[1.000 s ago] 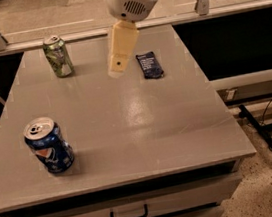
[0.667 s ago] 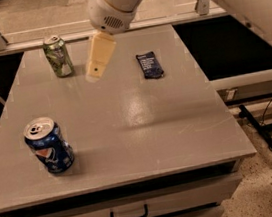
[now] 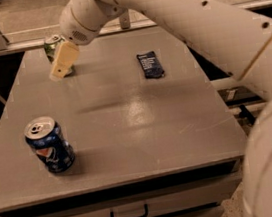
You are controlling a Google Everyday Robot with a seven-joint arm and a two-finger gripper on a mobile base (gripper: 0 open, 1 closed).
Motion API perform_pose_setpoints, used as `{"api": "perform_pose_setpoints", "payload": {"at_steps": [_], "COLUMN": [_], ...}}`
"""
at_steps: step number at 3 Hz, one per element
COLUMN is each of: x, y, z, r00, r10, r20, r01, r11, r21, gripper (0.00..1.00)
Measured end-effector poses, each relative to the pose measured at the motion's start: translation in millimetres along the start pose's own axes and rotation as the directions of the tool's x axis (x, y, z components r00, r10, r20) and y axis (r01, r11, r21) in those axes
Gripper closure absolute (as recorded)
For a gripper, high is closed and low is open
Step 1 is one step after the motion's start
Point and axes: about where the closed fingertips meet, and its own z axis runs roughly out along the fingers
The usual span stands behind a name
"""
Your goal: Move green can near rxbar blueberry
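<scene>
The green can (image 3: pixel 52 45) stands upright at the far left of the grey table (image 3: pixel 127 117), mostly hidden behind my gripper. My gripper (image 3: pixel 62 61) hangs on the white arm right in front of the can, its cream-coloured fingers (image 3: pixel 63 60) overlapping the can's lower part. The rxbar blueberry (image 3: pixel 150 64), a flat dark navy wrapper, lies at the far right of the table, well to the right of the can and the gripper.
A blue can with a red-white logo (image 3: pixel 49 145) stands upright at the near left. A drawer with a black handle (image 3: pixel 129 215) runs under the table's front edge. A metal rail (image 3: pixel 11 46) runs behind the table.
The arm has swung left across the table, from near the rxbar to right in front of the green can. The cans and the bar have not moved.
</scene>
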Motion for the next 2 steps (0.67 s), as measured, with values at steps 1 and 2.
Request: {"api": "perform_pose_setpoints", "payload": {"at_steps": [1,2], "x": [-1,7], "y": [-26,-45], "z": [40,70], "r00": [0.996,0.986], "r10": [0.075,0.151], "r20": [0.055,0.071], "r01": [-0.077,-0.155], "r11": [0.9965,0.9862], "r21": [0.035,0.058], "gripper": [0.00,0.00]}}
